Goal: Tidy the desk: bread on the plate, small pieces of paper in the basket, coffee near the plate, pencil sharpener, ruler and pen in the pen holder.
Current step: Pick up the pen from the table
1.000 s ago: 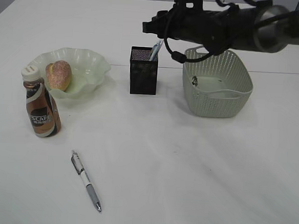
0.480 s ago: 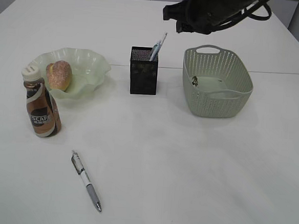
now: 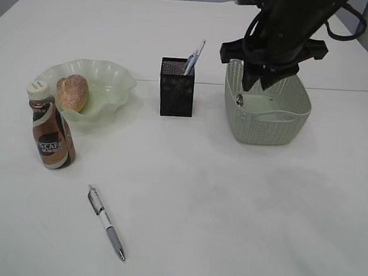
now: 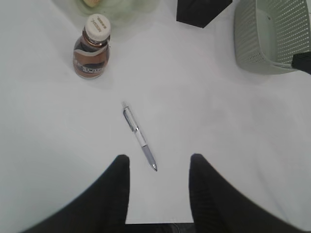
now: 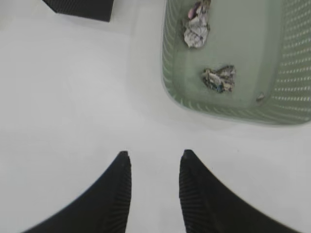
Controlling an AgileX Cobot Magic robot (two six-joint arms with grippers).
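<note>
The bread (image 3: pixel 72 92) lies in the wavy plate (image 3: pixel 109 76), and the coffee (image 3: pixel 50 132) stands upright just in front of it. A pen (image 3: pixel 106 223) lies alone on the desk (image 3: pixel 229 210). My left gripper (image 4: pixel 158 158) hovers open high above the desk. A slim clear and blue piece (image 3: pixel 195 55) pokes out of the black pen holder (image 3: pixel 176 88); ruler or pen, I cannot tell. The pencil sharpener is out of view. My right gripper (image 5: pixel 153 154) hangs open and empty beside the basket (image 5: pixel 175 92), which holds crumpled paper (image 5: pixel 218 78).
In the exterior view the right arm (image 3: pixel 283 31) hangs above the basket's (image 3: pixel 267 128) back left corner. The pen holder stands between plate and basket. The coffee (image 4: pixel 91 48) is ahead and left of the left gripper.
The right arm has swung right, so it now hangs over the basket. Objects on the desk have not moved.
</note>
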